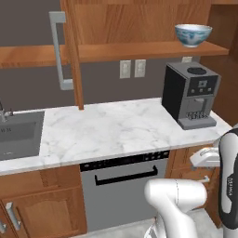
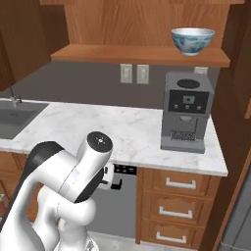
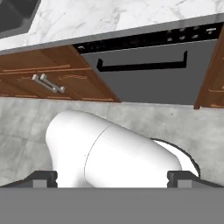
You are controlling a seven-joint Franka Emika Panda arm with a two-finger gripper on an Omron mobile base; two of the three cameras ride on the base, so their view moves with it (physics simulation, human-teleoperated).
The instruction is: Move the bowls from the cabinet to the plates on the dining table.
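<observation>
We see the white-and-blue bowl (image 1: 193,35) upright near the right end of the cabinet shelf (image 1: 139,50), above the coffee machine (image 1: 190,95). Our fingers (image 3: 43,178) stand spread wide, empty, low before the dishwasher (image 3: 148,78).

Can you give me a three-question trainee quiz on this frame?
1. True or false: the white and blue bowl sits on the cabinet shelf.
2. What stands on the counter below the bowl? A) toaster B) coffee machine C) kettle
3. Fill in: the claw is ___ and holds nothing.

Key: 1 true; 2 B; 3 open.
</observation>
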